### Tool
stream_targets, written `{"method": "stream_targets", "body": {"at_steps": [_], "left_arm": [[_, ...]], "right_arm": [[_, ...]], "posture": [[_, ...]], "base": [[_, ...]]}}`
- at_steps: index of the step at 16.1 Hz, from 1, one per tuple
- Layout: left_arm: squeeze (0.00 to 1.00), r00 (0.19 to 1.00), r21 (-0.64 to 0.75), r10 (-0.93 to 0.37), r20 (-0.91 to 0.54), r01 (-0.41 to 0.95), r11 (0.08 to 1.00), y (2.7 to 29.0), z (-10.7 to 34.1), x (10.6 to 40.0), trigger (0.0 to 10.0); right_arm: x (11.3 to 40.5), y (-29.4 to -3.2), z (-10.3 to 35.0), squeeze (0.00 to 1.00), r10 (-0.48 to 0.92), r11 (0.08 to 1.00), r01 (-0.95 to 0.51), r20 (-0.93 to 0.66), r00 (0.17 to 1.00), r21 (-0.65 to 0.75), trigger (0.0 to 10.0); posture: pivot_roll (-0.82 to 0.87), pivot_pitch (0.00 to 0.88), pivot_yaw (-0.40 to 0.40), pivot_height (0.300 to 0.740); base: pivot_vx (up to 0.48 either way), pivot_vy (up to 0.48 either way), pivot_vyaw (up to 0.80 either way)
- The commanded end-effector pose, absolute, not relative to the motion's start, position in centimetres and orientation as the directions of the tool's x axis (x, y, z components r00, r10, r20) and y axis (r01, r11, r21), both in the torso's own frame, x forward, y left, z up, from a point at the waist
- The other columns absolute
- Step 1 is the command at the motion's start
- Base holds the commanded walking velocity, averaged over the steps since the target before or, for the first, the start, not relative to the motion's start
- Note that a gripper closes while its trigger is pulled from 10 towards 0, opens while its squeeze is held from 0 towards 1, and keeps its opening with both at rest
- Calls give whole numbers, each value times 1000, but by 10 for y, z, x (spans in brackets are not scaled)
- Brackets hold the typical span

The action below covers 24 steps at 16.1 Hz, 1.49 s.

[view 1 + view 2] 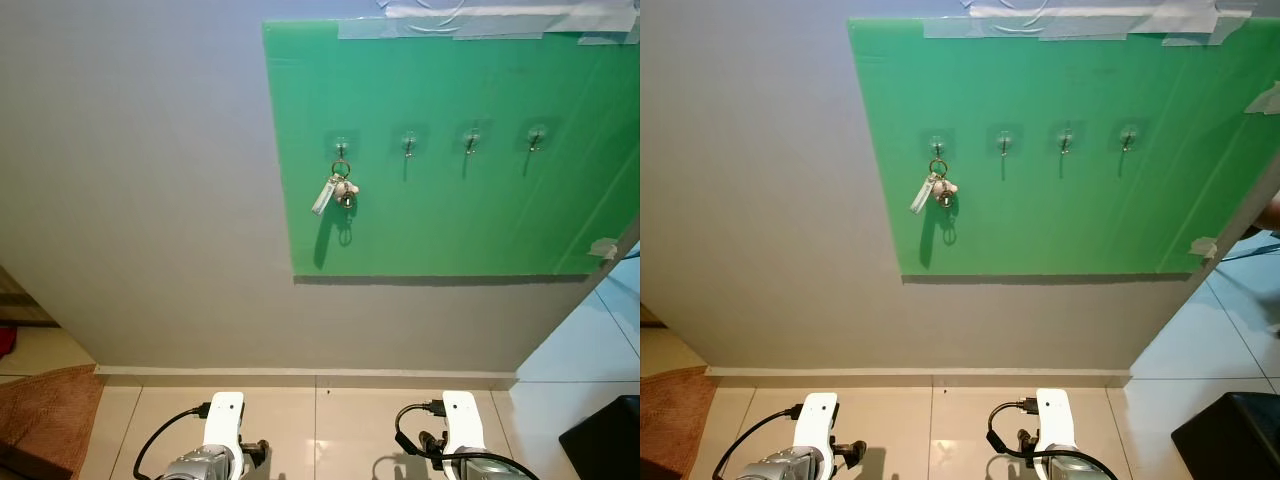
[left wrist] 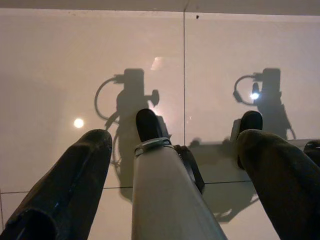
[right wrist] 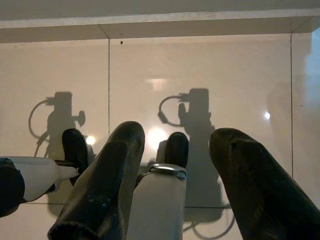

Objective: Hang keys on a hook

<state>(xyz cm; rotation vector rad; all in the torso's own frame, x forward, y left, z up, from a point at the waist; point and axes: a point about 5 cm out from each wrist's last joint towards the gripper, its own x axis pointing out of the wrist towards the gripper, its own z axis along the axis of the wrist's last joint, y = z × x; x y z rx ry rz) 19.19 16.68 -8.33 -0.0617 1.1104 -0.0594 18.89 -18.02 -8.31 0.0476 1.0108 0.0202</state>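
Note:
A bunch of keys (image 1: 338,190) with a white tag hangs from the leftmost hook (image 1: 341,148) on a green board (image 1: 450,230) fixed to the grey wall. To its right, three more small hooks (image 1: 471,141) in the same row are bare. Both arms hang low, far below the board: the left arm (image 1: 222,430) and the right arm (image 1: 462,425). In the left wrist view my left gripper (image 2: 174,137) is open above the floor tiles, holding nothing. My right gripper (image 3: 176,132) is likewise open, with nothing in it.
The beige tiled floor (image 1: 320,420) meets the wall at a white skirting. A brown rug (image 1: 45,415) lies at the lower left. A black box (image 1: 605,440) stands at the lower right, past the wall's corner. Tape (image 1: 480,20) holds the board's top edge.

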Motion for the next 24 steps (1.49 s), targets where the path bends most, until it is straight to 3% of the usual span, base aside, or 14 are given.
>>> {"method": "stream_targets", "body": {"at_steps": [1,8,14,17,24], "left_arm": [[0,430,-80,-82,-899,22,997,165,-84,191,10000],[0,423,-80,-94,-901,51,996,162,-84,190,10000],[0,426,-83,-96,-900,50,995,160,-85,190,10000],[0,431,-91,-104,-896,50,995,160,-84,191,10000],[0,433,-89,-102,-896,50,995,160,-84,191,10000]], "right_arm": [[187,-181,-84,0,33,999,0,-848,530,39,10000],[172,-163,-92,0,66,998,-50,-855,514,47,10000],[156,-108,-98,0,112,993,-87,-866,488,80,10000],[163,-130,-97,0,86,996,-65,-865,495,62,10000],[163,-133,-96,0,83,996,-52,-864,496,66,10000]], "posture": [[-84,0,39,740],[-83,0,38,740],[-83,0,36,740],[-85,0,37,740],[-83,0,40,740]], "base": [[0,0,0],[0,0,0],[0,0,0],[0,0,0],[0,0,0]]}}
